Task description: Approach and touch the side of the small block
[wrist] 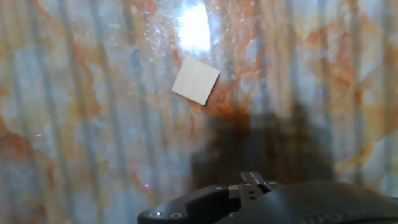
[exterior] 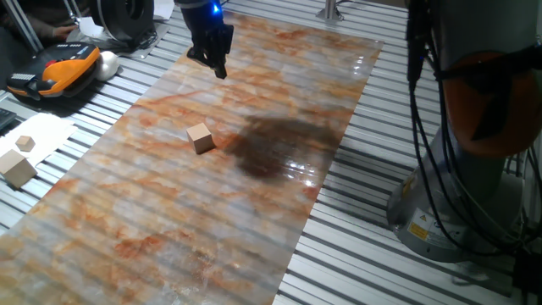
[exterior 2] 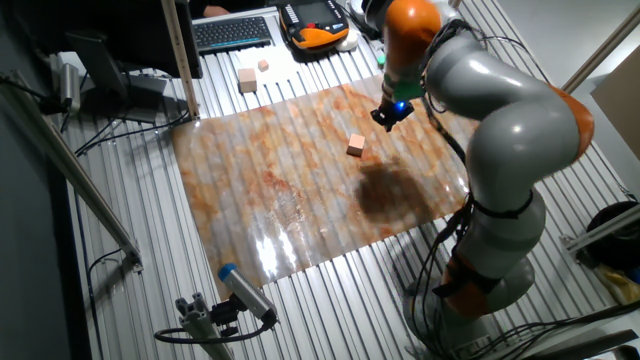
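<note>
One small block [exterior: 201, 137] lies well apart from the fingers [exterior: 218, 68] (empty; opening unclear).

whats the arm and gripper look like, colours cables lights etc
The arm has bulky rounded silver-grey segments with orange bands at the joints. Black cables run down along its lower body, and a yellow label sits near the base. The gripper is black and narrow, with a small blue light glowing above it. In the hand view a dark rounded housing and dark jointed fingers with small screws show.
</note>
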Action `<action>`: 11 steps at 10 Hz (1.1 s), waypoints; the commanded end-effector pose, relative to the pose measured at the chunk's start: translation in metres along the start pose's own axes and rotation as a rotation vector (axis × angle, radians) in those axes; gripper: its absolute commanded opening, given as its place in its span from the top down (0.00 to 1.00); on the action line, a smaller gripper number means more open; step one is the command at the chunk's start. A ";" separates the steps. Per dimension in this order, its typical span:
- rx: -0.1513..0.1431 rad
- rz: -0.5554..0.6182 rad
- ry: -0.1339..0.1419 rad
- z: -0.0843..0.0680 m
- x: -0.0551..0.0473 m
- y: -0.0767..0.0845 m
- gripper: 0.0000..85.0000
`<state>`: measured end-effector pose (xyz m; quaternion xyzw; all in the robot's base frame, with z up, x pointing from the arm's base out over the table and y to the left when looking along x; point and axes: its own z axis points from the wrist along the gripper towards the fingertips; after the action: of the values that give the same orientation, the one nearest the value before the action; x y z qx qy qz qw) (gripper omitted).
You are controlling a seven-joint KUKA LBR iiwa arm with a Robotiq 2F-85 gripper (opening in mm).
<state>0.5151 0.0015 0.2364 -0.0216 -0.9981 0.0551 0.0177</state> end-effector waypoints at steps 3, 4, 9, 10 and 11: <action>0.010 -0.017 -0.037 0.000 0.000 0.000 1.00; 0.010 -0.022 -0.043 0.000 0.000 0.000 1.00; 0.002 -0.070 -0.044 0.016 -0.020 -0.001 1.00; -0.020 -0.070 -0.026 0.024 -0.026 -0.002 1.00; -0.020 -0.076 -0.025 0.035 -0.031 -0.005 1.00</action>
<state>0.5459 -0.0104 0.2017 0.0180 -0.9988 0.0438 0.0089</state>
